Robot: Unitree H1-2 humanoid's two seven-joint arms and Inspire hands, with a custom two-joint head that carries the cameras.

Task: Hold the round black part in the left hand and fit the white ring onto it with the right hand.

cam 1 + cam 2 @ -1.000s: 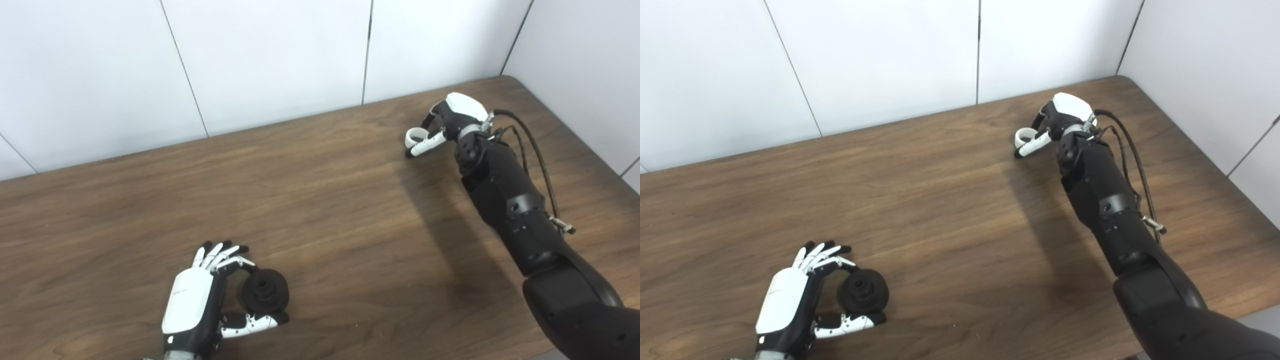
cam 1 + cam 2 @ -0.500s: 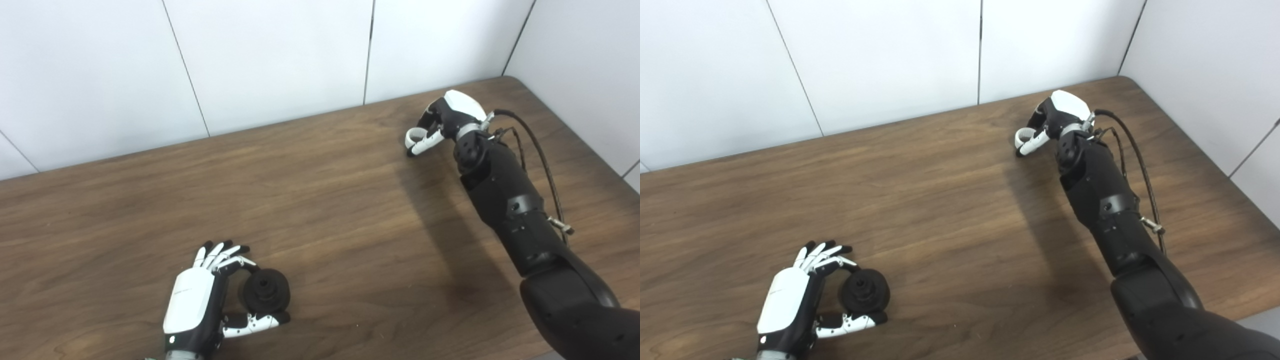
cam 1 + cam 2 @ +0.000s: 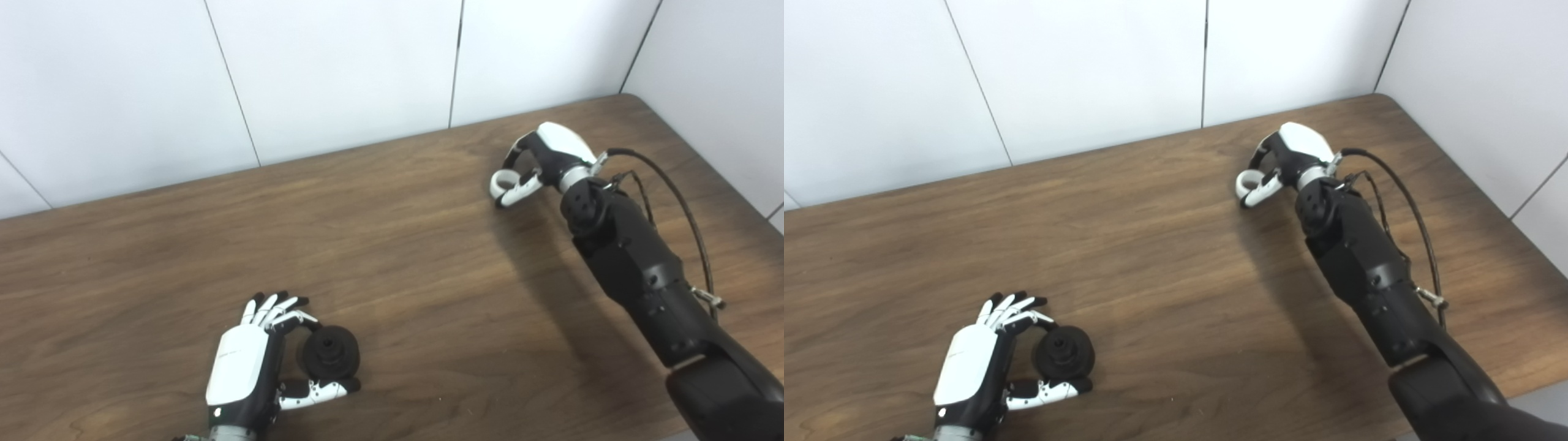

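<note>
The round black part [image 3: 329, 360] lies flat on the wooden table [image 3: 398, 245] near the front left. My left hand [image 3: 245, 373] is shut on it, with a finger at its back edge and the thumb at its front edge. The white ring [image 3: 501, 181] is at the far right, pinched between the thumb and fingers of my right hand [image 3: 548, 156], just above the table. The ring's lower edge is partly covered by the thumb. The two hands are far apart, with the ring well behind and to the right of the black part.
White wall panels [image 3: 343, 73] run along the table's back edge and right side, meeting at the back right corner [image 3: 631, 98]. A black cable [image 3: 674, 190] loops off my right forearm. The table's front right edge is by my right upper arm.
My right hand has moved slightly left and toward me with the white ring in it. The view has shifted a little. My left hand keeps its hold on the black part.
</note>
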